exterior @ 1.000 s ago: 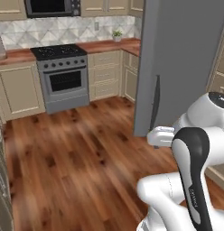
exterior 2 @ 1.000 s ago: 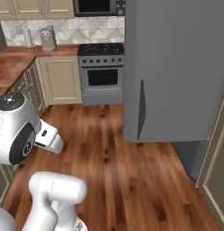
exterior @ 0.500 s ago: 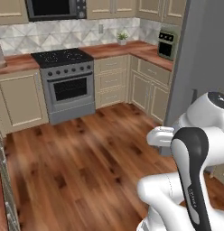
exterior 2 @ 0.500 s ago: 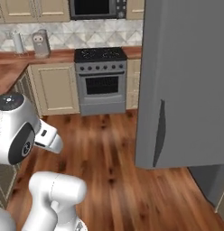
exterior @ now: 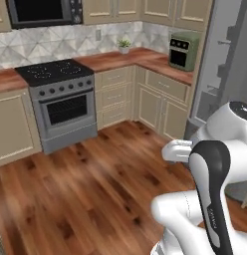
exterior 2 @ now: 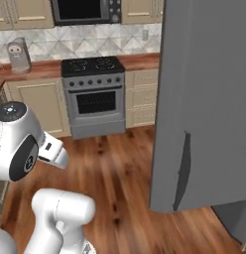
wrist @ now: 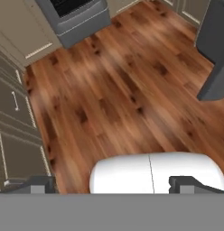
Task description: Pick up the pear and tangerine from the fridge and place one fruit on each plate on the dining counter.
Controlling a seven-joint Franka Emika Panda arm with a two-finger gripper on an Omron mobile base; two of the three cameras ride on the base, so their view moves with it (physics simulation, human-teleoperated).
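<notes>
The fridge (exterior 2: 209, 99) stands at the right as a tall grey panel with a vertical handle. Its grey shelves (exterior: 225, 64) show at the right edge of the left base view, and a dark grey lower corner of the fridge (wrist: 215, 49) shows in the hand view. My arm is folded close over the base, with the hand pointing down at the wood floor. The gripper (wrist: 111, 185) is open: the fingertips (wrist: 38, 184) stand far apart with no fruit between them. The pear, the tangerine, the plates and the dining counter are out of view.
A grey stove (exterior: 61, 99) (exterior 2: 95, 94) sits under a microwave (exterior 2: 85, 10) against the back wall. Beige cupboards carry a wood worktop with a green toaster oven (exterior: 183, 50). Cupboard fronts (wrist: 14, 113) line the left of the hand view. Wood floor (wrist: 118, 90) lies between.
The whole scene has shifted in both base views: the camera has moved with the base, the fridge sliding right and the stove to the left. The arm keeps its folded pose, gripper open.
</notes>
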